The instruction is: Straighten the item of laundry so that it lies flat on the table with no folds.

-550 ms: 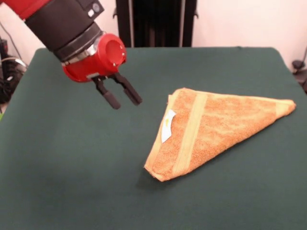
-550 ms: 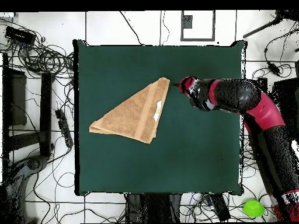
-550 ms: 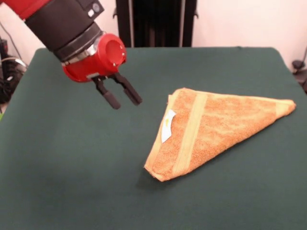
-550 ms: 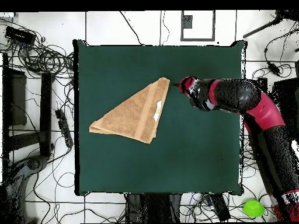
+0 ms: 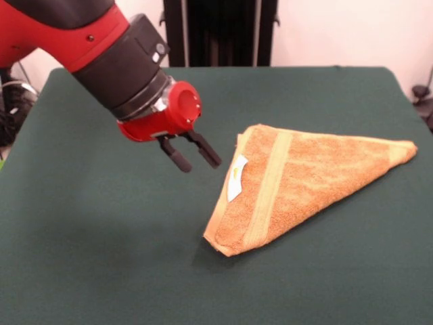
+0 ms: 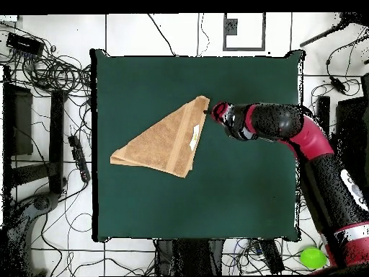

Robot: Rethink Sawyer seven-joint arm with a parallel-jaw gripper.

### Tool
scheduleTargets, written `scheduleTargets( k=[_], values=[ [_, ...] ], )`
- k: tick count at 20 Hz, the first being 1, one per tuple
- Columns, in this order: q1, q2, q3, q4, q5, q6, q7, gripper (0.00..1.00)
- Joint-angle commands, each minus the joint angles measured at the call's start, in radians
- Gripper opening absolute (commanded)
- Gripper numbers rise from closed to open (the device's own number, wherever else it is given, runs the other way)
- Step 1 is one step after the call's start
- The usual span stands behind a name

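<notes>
The orange-tan terry towel (image 5: 298,186) lies on the dark green table (image 5: 101,244), folded over into a triangle, with a flat woven band and a small white label (image 5: 237,179) showing near its left edge. It also shows in the overhead view (image 6: 164,141). My gripper (image 5: 198,156) hangs just above the table, left of the towel and clear of it. Its two black fingers (image 5: 206,150) are spread apart and hold nothing. In the overhead view the gripper (image 6: 213,112) is beside the towel's upper right corner.
The table (image 6: 245,202) is much larger than the towel. Cables and equipment (image 6: 50,79) lie on the floor around it. A green ball (image 6: 311,257) sits on the floor near the robot's base.
</notes>
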Motion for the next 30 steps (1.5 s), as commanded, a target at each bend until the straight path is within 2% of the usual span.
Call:
scheduleTargets(
  k=[1, 5, 11, 20, 25, 30],
  values=[
    [0.038, 0.025, 0.076, 0.026, -0.026, -0.001, -0.239, 1.0],
    [0.014, 0.061, 0.12, 0.056, 0.012, -0.015, -0.207, 1.0],
    [0.012, 0.077, 0.107, 0.041, -0.043, -0.021, -0.23, 1.0],
    [0.036, 0.131, 0.088, -0.054, -0.087, -0.006, -0.269, 1.0],
    [0.067, 0.152, 0.059, -0.121, -0.146, 0.001, -0.287, 1.0],
    [0.059, 0.199, 0.075, -0.129, -0.139, -0.008, -0.255, 1.0]
  ],
)
